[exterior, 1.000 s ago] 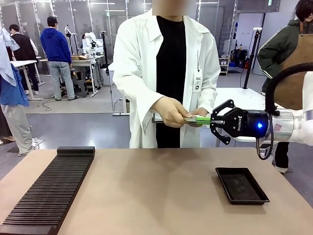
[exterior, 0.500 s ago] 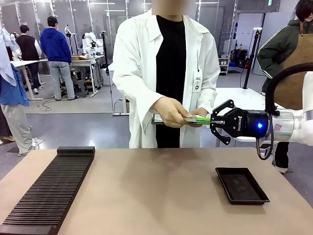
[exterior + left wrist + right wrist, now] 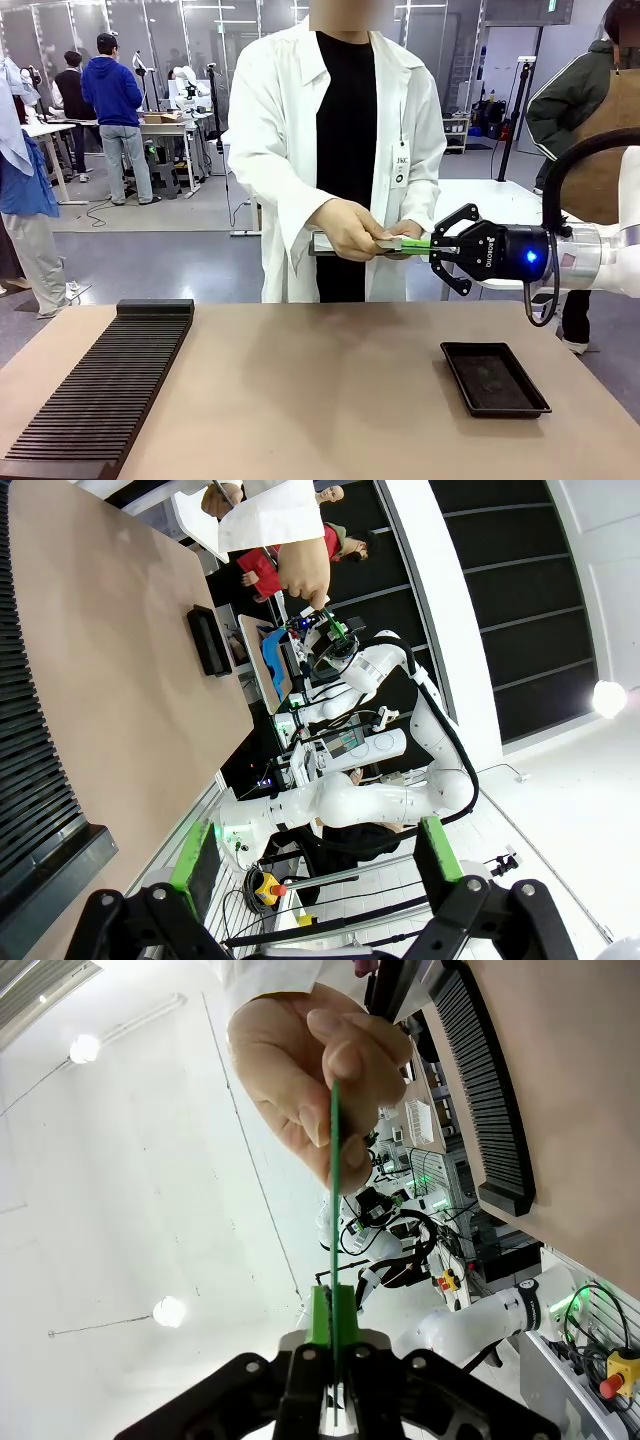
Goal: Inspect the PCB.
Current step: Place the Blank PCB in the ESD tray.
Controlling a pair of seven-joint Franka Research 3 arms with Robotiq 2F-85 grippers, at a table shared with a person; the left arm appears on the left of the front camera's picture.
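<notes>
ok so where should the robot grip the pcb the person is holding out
By the free end of the PCB, opposite the person's hand, coming in level from the robot's right. The board is thin, flat and held roughly horizontal, so the jaws should pinch its two faces, as the right arm's jaws do now, shut on that end.

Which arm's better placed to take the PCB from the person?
Right. The right tool is shut on the PCB edge, the person's hand gripping the other end. The left tool is open, holding nothing.

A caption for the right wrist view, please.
Right gripper, jaws shut on the PCB; person's hand holds far end.
</notes>
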